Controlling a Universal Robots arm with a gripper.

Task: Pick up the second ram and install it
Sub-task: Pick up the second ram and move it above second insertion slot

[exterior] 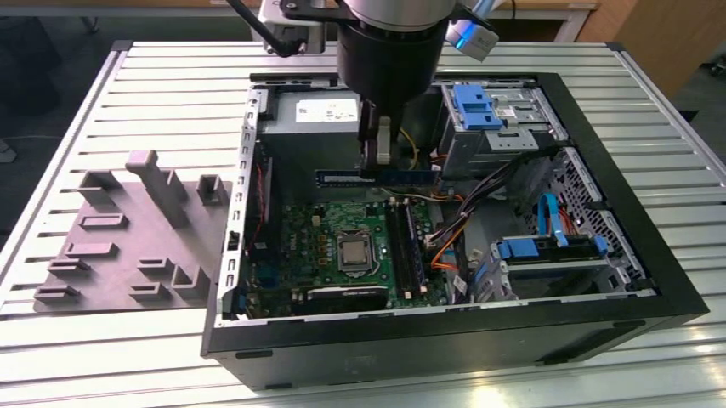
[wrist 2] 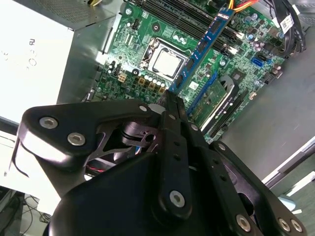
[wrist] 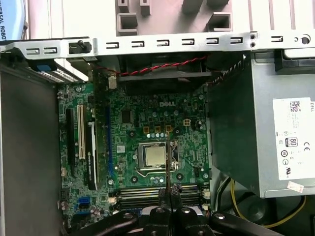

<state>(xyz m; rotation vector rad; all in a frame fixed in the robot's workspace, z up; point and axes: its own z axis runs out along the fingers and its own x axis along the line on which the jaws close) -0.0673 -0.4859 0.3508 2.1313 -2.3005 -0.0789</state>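
Observation:
My gripper (exterior: 378,163) hangs inside the open computer case, shut on the second ram (exterior: 375,176), a thin dark stick held level above the green motherboard (exterior: 323,225). In the second wrist view the ram (wrist 2: 202,46) sticks out from the gripper (wrist 2: 170,98) over the board, past the silver processor (wrist 2: 167,61). In the first wrist view the ram (wrist: 169,157) shows edge-on as a thin line rising from the gripper (wrist: 170,194), above the dark memory slots (wrist: 147,192). Those long slots (exterior: 400,242) lie to the exterior view's right of the processor (exterior: 355,252), below the stick.
The case's black wall (exterior: 454,327) rings the board. A grey power supply (exterior: 312,110) sits at the back, blue drive bays (exterior: 477,106) and loose cables (exterior: 454,242) to the exterior view's right. A grey holder with posts (exterior: 136,229) lies outside on the slatted table.

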